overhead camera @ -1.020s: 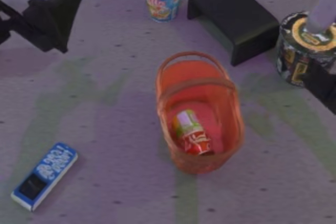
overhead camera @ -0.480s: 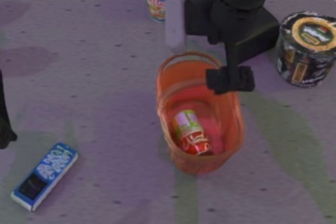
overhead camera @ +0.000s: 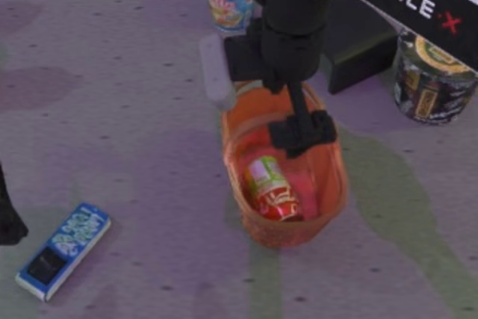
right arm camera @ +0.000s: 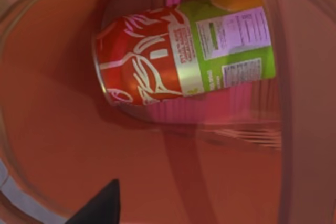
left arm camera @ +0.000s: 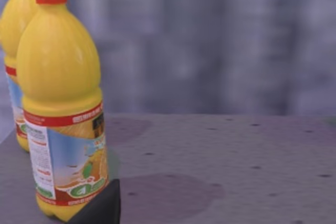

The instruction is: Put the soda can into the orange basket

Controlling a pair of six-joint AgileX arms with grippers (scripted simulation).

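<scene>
The soda can (overhead camera: pixel 272 188) lies on its side inside the orange basket (overhead camera: pixel 328 199), at the end nearer the table's front. In the right wrist view the soda can (right arm camera: pixel 184 51) shows its red band and green part against the orange basket floor (right arm camera: pixel 63 129). My right gripper (overhead camera: pixel 301 132) hangs open over the basket's back half, apart from the can, with nothing between its fingers. One dark fingertip (right arm camera: pixel 100 208) shows in that view. My left arm (overhead camera: pixel 9 218) stays at the table's left edge.
A blue-and-white noodle cup (overhead camera: pixel 228 1) stands at the back, partly behind my right arm. A black box (overhead camera: pixel 358 35) and a black-and-gold tub (overhead camera: pixel 433 80) sit at the back right. A blue handset (overhead camera: pixel 63 250) lies front left. Two orange juice bottles (left arm camera: pixel 63 114) show in the left wrist view.
My right arm has swung in from the right and come over the basket. My left arm has pulled back from the back left to the left edge. The can has not moved.
</scene>
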